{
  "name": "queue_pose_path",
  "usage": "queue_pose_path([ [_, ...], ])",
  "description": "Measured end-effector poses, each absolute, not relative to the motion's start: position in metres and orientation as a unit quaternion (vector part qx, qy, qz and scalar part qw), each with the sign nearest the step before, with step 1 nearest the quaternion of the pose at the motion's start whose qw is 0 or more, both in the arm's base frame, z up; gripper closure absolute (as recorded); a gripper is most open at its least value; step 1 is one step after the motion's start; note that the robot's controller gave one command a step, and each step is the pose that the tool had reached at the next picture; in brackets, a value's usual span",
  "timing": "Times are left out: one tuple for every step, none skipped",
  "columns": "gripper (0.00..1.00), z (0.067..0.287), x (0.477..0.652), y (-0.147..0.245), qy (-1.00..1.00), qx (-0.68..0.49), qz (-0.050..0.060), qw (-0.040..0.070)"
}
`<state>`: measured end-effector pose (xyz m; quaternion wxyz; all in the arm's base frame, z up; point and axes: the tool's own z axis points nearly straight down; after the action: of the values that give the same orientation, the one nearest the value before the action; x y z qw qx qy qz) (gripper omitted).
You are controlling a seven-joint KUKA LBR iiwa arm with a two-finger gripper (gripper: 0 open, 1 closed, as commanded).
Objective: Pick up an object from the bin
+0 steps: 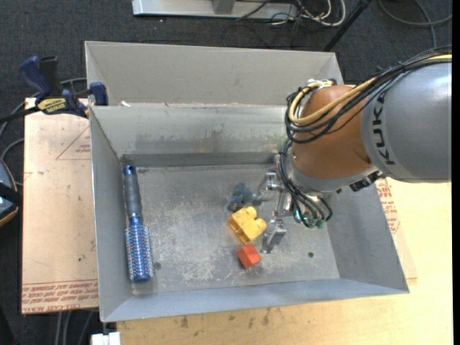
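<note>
Fingers (272,237): spread apart, grasping nothing, low over the bin (108,192) floor.
Yellow block (246,225): just beside them at 9 o'clock, outside the gap.
Orange cube (249,256): near the lower fingertip, 7 o'clock.
Blue hairbrush (136,228): well apart, 9 o'clock.

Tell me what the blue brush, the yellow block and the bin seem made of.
The blue brush looks plastic: glossy handle, dense bristles. The yellow block is likely plastic: even bright colour. The bin is sheet metal: dull grey, scuffed floor.
</note>
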<state>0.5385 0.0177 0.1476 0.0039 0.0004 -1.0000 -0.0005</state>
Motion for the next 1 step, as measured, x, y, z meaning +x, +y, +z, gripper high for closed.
queue_pose_path([
  [0.00,0.0991,0.5486,0.0243,-0.999,0.051,0.000,-0.004],
])
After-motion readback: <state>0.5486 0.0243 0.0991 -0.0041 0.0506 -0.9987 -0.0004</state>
